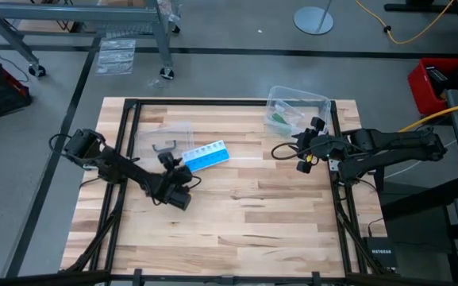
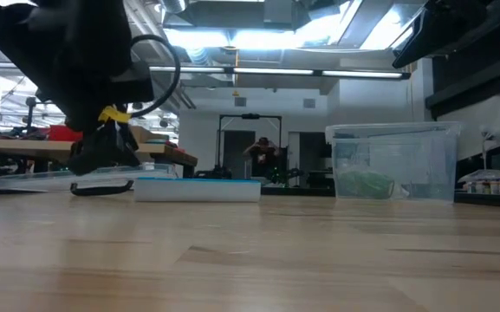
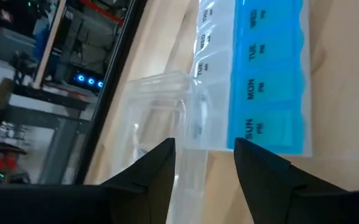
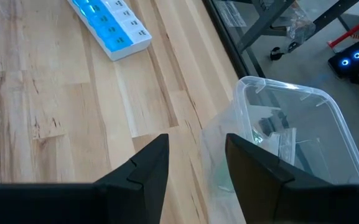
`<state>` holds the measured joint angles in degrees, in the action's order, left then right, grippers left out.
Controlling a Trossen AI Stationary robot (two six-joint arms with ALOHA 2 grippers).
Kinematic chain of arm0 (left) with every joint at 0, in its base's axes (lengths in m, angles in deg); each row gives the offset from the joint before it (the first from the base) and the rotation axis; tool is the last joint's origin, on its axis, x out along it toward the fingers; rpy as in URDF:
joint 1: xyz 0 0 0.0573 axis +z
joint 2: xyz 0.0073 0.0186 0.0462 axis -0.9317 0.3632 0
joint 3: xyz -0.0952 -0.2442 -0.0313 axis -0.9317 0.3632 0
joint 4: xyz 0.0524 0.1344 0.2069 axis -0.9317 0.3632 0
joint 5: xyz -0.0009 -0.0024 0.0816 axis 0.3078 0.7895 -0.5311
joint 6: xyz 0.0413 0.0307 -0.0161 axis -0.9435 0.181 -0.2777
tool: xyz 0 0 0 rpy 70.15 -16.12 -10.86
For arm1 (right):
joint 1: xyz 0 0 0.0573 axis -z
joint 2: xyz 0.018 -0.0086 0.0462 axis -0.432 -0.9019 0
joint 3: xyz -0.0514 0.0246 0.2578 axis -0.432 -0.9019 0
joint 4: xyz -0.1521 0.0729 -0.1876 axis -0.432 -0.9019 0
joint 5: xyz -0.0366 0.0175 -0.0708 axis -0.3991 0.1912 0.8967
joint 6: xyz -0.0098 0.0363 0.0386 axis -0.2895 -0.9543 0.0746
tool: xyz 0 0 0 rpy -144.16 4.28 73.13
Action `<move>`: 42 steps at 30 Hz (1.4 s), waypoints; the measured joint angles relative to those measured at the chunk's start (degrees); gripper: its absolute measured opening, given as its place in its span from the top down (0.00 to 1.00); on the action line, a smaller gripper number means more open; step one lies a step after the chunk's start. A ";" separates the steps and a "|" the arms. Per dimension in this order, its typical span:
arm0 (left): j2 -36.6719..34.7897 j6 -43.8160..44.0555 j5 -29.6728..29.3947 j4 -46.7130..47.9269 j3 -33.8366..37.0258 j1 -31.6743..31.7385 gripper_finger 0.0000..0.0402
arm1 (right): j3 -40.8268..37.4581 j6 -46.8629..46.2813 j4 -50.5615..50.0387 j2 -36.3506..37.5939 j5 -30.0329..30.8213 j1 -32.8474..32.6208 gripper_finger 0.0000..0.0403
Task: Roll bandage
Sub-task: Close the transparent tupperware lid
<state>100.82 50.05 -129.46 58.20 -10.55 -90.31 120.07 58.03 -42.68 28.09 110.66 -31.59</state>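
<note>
Over by the far right corner of the table (image 1: 236, 199), the green bandage (image 1: 279, 119) lies bunched inside the clear plastic box (image 1: 295, 110), and the right pincer (image 1: 306, 156) hangs just beside that box with its fingers parted and nothing between them. Toward the left, the left pincer (image 1: 179, 164) (also parted and empty) sits low by the blue and white pill organizer (image 1: 205, 155) and a clear lid (image 1: 173, 135).

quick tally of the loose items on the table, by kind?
Clear plastic box: 1
Green bandage, inside the box: 1
Blue and white pill organizer: 1
Clear plastic lid: 1
Total: 4
</note>
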 joint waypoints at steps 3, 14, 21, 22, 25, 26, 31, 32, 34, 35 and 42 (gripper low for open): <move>0.00 -2.74 0.99 -0.24 0.00 1.30 0.61 | 0.00 0.01 0.01 0.00 0.00 -0.01 0.59; 0.00 -7.39 6.75 -0.24 0.00 4.83 0.61 | 0.00 0.02 0.02 0.00 0.00 -0.01 0.59; 0.00 -7.97 6.76 -0.04 0.02 7.29 0.61 | 0.00 0.02 0.01 0.00 0.00 0.00 0.59; 0.00 -7.97 6.76 -0.03 0.00 7.56 0.61 | 0.00 0.02 0.00 0.00 0.00 0.00 0.59; 0.00 -8.68 6.89 -0.07 0.02 8.28 0.61 | 0.00 0.02 0.00 0.00 0.00 0.01 0.59; 0.00 -9.44 7.23 -0.09 0.01 8.44 0.61 | 0.00 0.02 0.00 0.00 0.00 -0.01 0.59; 0.00 -11.26 9.83 -0.20 0.02 9.02 0.61 | 0.00 0.02 0.01 0.00 0.00 0.00 0.59; 0.00 -11.27 9.96 -0.18 0.02 9.02 0.61 | 0.00 0.02 0.00 0.00 0.00 0.01 0.59; 0.00 -11.27 9.99 -0.20 0.02 9.02 0.61 | 0.00 0.02 0.00 0.00 0.00 -0.01 0.59; 0.00 -11.27 9.99 -0.25 0.11 9.02 0.61 | 0.00 0.02 0.00 0.00 0.00 -0.01 0.59; 0.00 -10.66 10.01 -0.33 2.82 9.02 0.61 | 0.00 0.04 0.00 0.00 0.00 0.00 0.59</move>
<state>100.82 39.39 -119.44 57.87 -7.73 -81.28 120.07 58.08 -42.68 28.09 110.66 -31.58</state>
